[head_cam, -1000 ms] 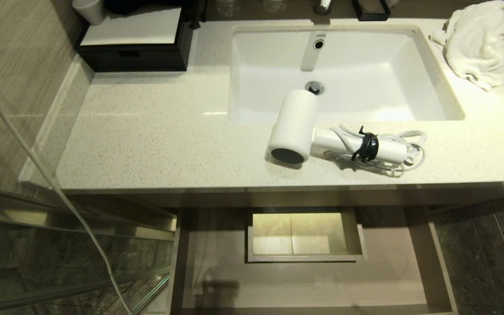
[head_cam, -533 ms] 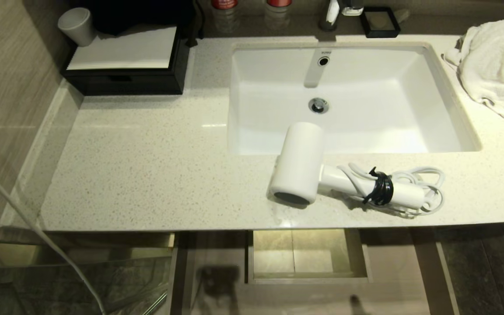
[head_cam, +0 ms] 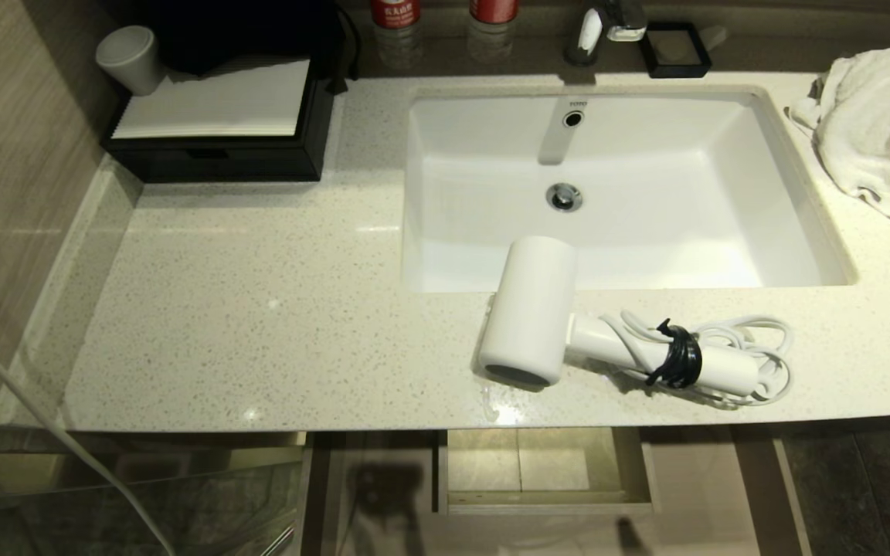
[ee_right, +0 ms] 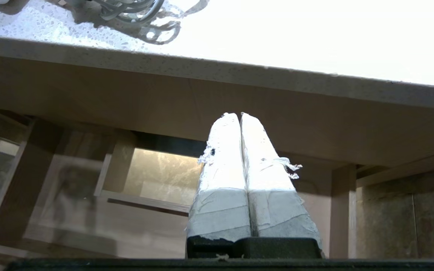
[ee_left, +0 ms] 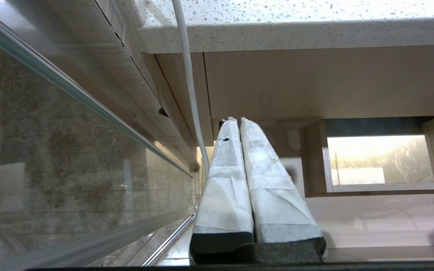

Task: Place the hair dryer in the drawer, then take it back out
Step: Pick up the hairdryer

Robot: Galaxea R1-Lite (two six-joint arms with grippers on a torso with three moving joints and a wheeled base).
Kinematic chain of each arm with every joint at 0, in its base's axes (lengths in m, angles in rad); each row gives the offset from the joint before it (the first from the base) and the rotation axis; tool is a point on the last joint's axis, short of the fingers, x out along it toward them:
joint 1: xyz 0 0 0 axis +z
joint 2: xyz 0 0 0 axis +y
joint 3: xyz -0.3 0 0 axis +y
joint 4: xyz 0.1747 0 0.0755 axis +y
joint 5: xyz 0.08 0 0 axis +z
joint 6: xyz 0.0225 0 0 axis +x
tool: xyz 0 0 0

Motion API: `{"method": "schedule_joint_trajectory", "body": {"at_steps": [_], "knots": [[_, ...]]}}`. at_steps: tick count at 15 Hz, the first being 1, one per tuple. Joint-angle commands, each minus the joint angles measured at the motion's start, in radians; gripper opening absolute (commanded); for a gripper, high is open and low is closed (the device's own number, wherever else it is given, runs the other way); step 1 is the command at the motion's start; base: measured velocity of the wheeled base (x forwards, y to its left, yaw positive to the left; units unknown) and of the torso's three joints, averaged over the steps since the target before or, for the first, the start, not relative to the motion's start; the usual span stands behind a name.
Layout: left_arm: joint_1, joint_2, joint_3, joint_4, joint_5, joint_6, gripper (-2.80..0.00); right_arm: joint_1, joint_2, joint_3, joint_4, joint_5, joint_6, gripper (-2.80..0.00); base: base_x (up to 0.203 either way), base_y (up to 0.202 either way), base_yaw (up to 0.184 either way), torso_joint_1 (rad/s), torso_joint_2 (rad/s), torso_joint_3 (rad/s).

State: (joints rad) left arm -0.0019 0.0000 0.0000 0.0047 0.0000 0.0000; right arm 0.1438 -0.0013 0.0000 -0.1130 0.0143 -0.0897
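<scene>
1. On the counter (head_cam: 259, 309), just in front of the sink (head_cam: 800, 224), you have the dryer (head_cam: 530, 309) lying on its side, its barrel reaching back over the sink's front rim and its dark open end facing the counter's front edge.
2. Its handle runs off toward the right, and you can see the cord (head_cam: 754, 340) bundled against it under a black band (head_cam: 681, 359).
3. Below the counter edge you see the drawer (head_cam: 754, 486) pulled out, light wood, with the boxed notch (head_cam: 545, 506) near its middle; nothing lies in the part you can see.
4. Your left gripper (ee_left: 238, 119) hangs below the counter, in front of the open drawer; its 2 taped fingers (ee_left: 224, 180) are pressed together with nothing between them. A white cable (ee_left: 187, 75) passes just beside it.
5. Your right gripper (ee_right: 238, 114) also sits below the counter's edge, fingers (ee_right: 224, 169) closed tip to tip and empty, well apart from the dryer.
6. Neither arm shows in the head view.
7. At the back left you have a black box (head_cam: 213, 158) with a white top and a grey cup (head_cam: 128, 58) beside it.
8. At the far right a white towel (head_cam: 878, 123) lies crumpled on the counter.
9. Along the back wall stand 2 bottles (head_cam: 397, 23) with red labels and a small black tray (head_cam: 673, 50).
</scene>
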Motion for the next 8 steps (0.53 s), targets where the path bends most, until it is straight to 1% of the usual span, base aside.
{"method": "schedule_joint_trajectory", "body": {"at_steps": [1, 2, 3, 4, 5, 6, 7, 8], "knots": [[0.0, 0.0, 0.002, 0.0, 0.0, 0.0, -2.8, 0.0, -0.039, 0.022, -0.007, 0.006, -0.008, -2.8, 0.0, 0.0, 0.0, 0.0, 0.0, 0.0], [0.0, 0.0, 0.002, 0.0, 0.0, 0.0, -2.8, 0.0, -0.039, -0.039, 0.008, 0.014, -0.01, -2.8, 0.0, 0.0, 0.0, 0.0, 0.0, 0.0], [0.0, 0.0, 0.002, 0.0, 0.0, 0.001, -2.8, 0.0, -0.039, -0.134, 0.046, 0.017, -0.012, -2.8, 0.0, 0.0, 0.0, 0.0, 0.0, 0.0], [0.0, 0.0, 0.002, 0.0, 0.0, 0.0, -2.8, 0.0, -0.023, -0.276, 0.113, 0.02, -0.011, -2.8, 0.0, 0.0, 0.0, 0.0, 0.0, 0.0], [0.0, 0.0, 0.002, 0.0, 0.0, 0.0, -2.8, -0.001, 0.014, -0.46, 0.204, 0.025, -0.01, -2.8, 0.0, 0.0, 0.0, 0.0, 0.0, 0.0], [-0.001, 0.0, 0.002, 0.0, 0.0, 0.0, -2.8, -0.001, 0.071, -0.665, 0.322, 0.035, -0.008, -2.8, 0.0, 0.0, 0.0, 0.0, 0.0, 0.0], [-0.001, 0.0, 0.002, 0.0, 0.0, 0.0, -2.8, -0.001, 0.147, -0.882, 0.467, 0.057, -0.006, -2.8, 0.0, 0.0, 0.0, 0.0, 0.0, 0.0], [0.0, 0.0, 0.002, 0.0, 0.0, 0.0, -2.8, -0.001, 0.238, -1.079, 0.619, 0.098, -0.003, -2.8, 0.0, 0.0, 0.0, 0.0, 0.0, 0.0]]}}
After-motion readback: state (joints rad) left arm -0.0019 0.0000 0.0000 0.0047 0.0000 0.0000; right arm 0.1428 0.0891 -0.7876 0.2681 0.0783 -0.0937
